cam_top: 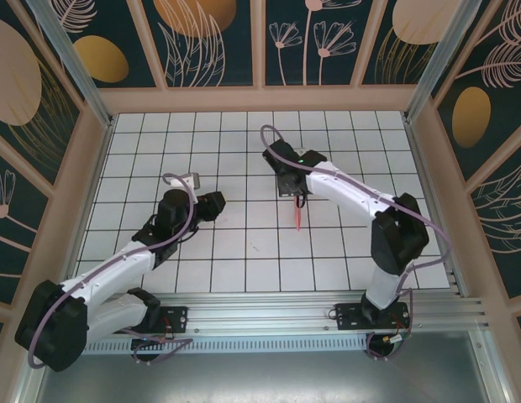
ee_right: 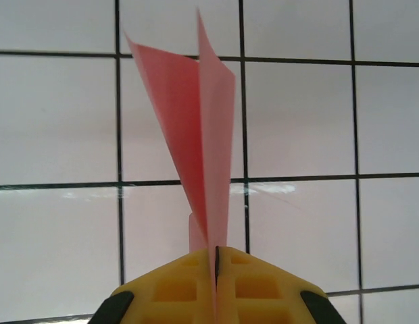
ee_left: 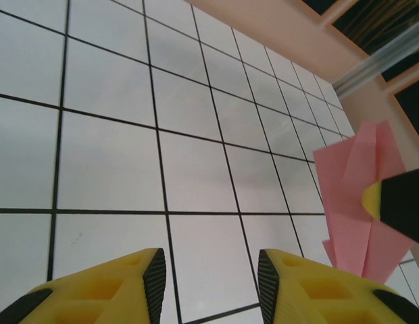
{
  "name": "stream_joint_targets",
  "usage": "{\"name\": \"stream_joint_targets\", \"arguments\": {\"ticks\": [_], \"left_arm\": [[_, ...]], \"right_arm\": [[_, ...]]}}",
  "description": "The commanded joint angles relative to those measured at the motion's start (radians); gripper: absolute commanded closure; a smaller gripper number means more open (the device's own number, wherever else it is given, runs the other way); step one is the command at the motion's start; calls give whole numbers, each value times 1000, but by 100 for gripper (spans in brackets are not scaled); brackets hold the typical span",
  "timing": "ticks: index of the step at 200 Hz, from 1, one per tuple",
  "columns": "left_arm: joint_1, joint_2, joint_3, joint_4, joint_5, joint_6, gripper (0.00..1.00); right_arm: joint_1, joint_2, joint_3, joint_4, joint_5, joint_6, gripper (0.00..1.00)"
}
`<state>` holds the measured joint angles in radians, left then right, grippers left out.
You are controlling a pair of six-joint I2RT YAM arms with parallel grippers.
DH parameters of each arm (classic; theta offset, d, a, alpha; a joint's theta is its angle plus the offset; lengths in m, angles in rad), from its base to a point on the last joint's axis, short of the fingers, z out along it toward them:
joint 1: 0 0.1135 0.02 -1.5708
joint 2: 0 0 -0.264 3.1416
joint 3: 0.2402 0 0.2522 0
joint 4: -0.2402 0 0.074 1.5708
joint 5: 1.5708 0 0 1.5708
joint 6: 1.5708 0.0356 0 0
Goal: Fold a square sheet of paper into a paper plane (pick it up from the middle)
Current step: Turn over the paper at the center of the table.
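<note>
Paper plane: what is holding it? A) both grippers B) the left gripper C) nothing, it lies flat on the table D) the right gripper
D: the right gripper is shut on the paper plane, while the left gripper stands open and empty, apart from it.

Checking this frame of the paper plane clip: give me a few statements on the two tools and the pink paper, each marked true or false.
1. The right tool is shut on the paper plane. True.
2. The left tool grips the paper as well. False: its jaws stand apart with nothing between them, and the paper is off to its side.
3. The paper lies flat on the table. False: it is held on edge in the right tool, a thin strip in the top view.
4. The paper is already folded into layers that end in points. True.
</note>
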<state>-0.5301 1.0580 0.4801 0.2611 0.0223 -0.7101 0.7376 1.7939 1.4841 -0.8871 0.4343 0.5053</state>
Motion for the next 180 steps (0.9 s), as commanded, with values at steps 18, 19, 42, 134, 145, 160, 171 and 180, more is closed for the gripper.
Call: {"name": "stream_joint_targets", "arguments": {"ticks": [18, 19, 42, 134, 145, 160, 171, 180], "left_arm": [[-4, -150, -65, -52, -220, -34, 55], [-4, -154, -66, -53, -223, -34, 55], [-4, -238, -103, -68, -280, -42, 54], [-4, -294, -123, -106, -299, -31, 52], [-3, -288, -118, -108, -296, -28, 52], [-2, -281, -114, -109, -287, -24, 52], [-3, -273, -111, -107, -277, -20, 51], [-3, -266, -110, -105, -267, -20, 51]], "right_arm": [[108, 239, 174, -313, 246, 82, 94], [111, 244, 180, -315, 247, 83, 94], [169, 381, 302, -374, 269, 117, 94], [254, 610, 487, -263, 16, 73, 81], [252, 585, 474, -227, -17, 63, 70], [248, 528, 437, -155, -73, 39, 60], [246, 475, 403, -101, -106, 23, 51], [243, 426, 367, -60, -127, 14, 43]]}}
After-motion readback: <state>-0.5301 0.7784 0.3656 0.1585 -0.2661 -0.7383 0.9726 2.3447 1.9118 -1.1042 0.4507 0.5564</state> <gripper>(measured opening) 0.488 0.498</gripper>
